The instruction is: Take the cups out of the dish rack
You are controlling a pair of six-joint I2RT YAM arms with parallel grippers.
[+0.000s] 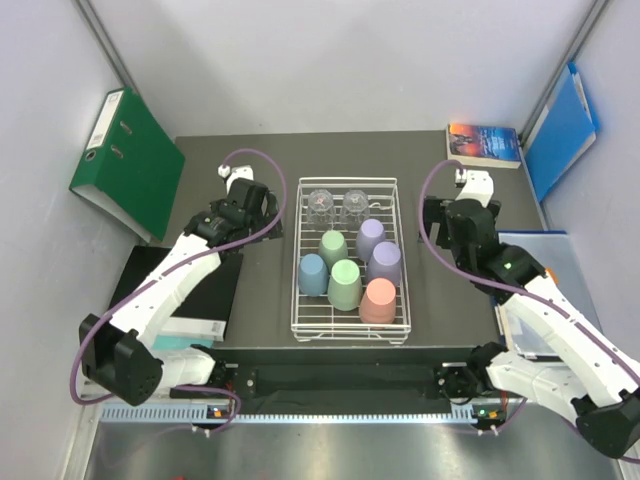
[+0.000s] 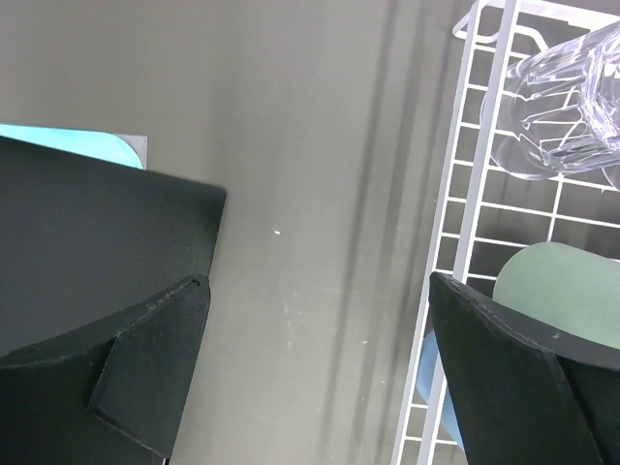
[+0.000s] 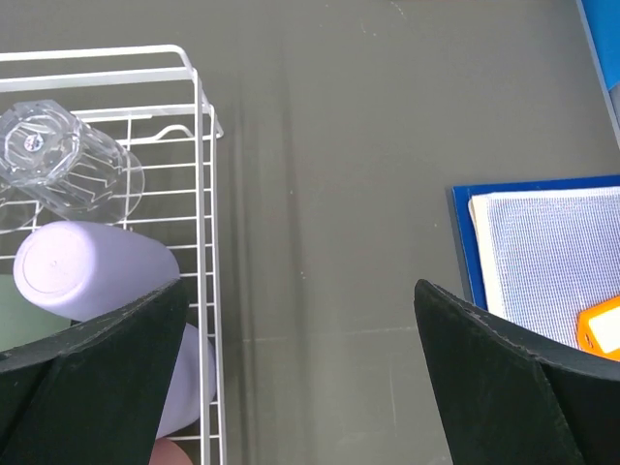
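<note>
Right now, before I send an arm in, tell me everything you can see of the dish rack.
The dish rack is a white wire-grid rectangular tray with low sides, seemingly coated metal, lying flat on the dark table, long side running away from the arms. It holds eight cups: two clear glasses at the far end, six pastel tumblers nearer, all apparently upside down. The left pincer and right pincer hang open either side, touching neither rack nor cups.

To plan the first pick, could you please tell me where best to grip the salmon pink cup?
Come from above with the right pincer and pinch the salmon pink cup across its narrow upturned base; the lilac cup crowds its wider lower rim.
</note>
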